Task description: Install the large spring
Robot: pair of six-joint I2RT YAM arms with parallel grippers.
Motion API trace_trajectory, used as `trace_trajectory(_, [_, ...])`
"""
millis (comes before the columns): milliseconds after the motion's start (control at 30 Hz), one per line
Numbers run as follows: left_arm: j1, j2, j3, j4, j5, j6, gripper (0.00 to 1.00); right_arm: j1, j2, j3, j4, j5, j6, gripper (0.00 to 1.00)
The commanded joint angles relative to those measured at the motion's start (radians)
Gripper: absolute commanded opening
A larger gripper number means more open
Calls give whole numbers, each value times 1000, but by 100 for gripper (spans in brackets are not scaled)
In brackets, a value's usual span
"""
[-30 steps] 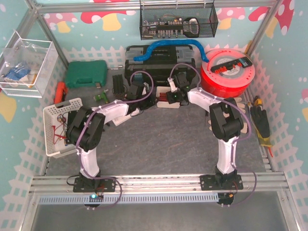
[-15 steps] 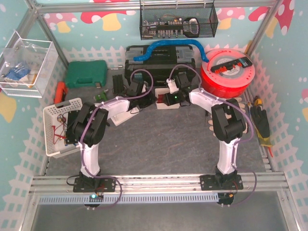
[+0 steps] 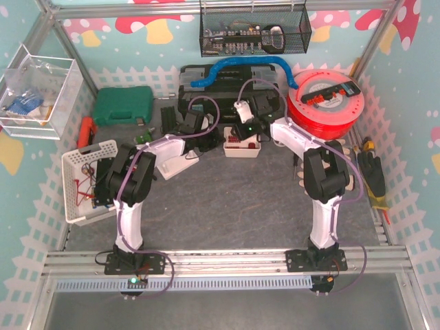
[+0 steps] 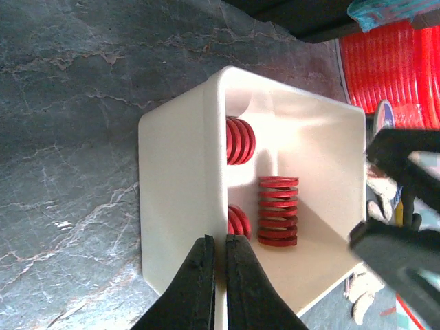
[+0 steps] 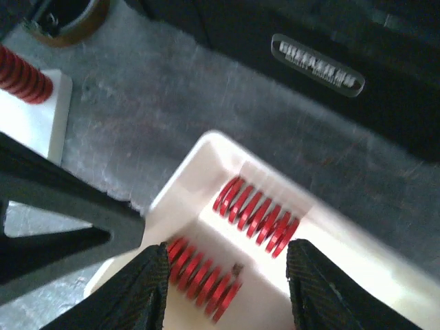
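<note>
From above, both arms meet at a white bin (image 3: 242,152). The left gripper (image 3: 214,139) is at its left edge and the right gripper (image 3: 246,132) is over it.

In the left wrist view, the left claw is pinched shut on the bin's wall, apparently steadying it. Red springs (image 4: 278,211) lie inside.

In the right wrist view, the right claw is spread and empty, hovering above two springs. The large spring (image 5: 256,218) is probably the longer coil between the fingers, though blur leaves that unsure.

The step in hand looks like the pick. Next, the right claw needs to descend, straddle that coil across its width and close without catching its neighbour.
</note>
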Motion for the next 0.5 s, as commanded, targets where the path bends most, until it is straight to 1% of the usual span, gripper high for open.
trace_trajectory(0, [-3,33,11,-40,52,42,9,-9,61,48,-8,43,-113,51])
trace_trajectory(133, [1,41,27,-48,58,54,9,-23,60,7,82,36,-255,51])
trace_trajectory(200, [7,48,32,-50,68,44,10,-24,41,-43,144,-43,-360,51])
trace_trajectory(267, [10,45,33,-49,77,34,14,-25,36,-70,202,-36,-417,51])
trace_trajectory(333, [11,32,30,-48,84,32,19,-25,58,-53,202,-21,-468,49])
trace_trajectory(400, [13,12,26,-47,84,20,22,-25,75,-46,187,-51,-548,49])
trace_trajectory(467, [18,-19,20,-47,78,2,24,-25,81,-58,209,-51,-603,49])
